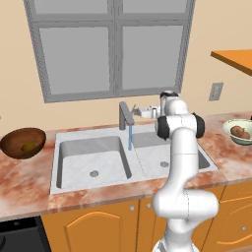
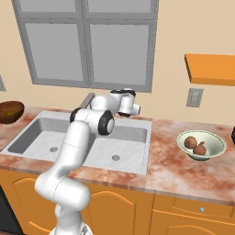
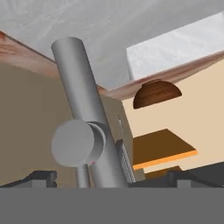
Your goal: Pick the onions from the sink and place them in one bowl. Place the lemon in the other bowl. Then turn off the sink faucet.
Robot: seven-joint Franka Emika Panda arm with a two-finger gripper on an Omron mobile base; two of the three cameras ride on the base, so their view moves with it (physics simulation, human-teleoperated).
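The sink faucet (image 1: 125, 116) stands behind the sink (image 1: 88, 162), and a blue stream of water (image 1: 130, 138) runs from its spout. My gripper (image 1: 138, 112) is just right of the faucet, level with its top. In the hand view the faucet post (image 3: 81, 92) and its round hub (image 3: 73, 142) rise between my fingertips (image 3: 41, 177). The gripper (image 3: 111, 180) is open and holds nothing. Two onions (image 2: 191, 142) lie in the pale bowl (image 2: 215, 146) on the right counter. The lemon (image 1: 28, 146) lies in the dark brown bowl (image 1: 15, 140) on the left counter.
A grey window spans the wall behind the sink. A wall outlet (image 1: 215, 91) and an orange shelf (image 2: 211, 69) are at the right. Orange cabinets run under the marbled counter (image 1: 29, 182), with a black appliance (image 1: 19, 236) at lower left.
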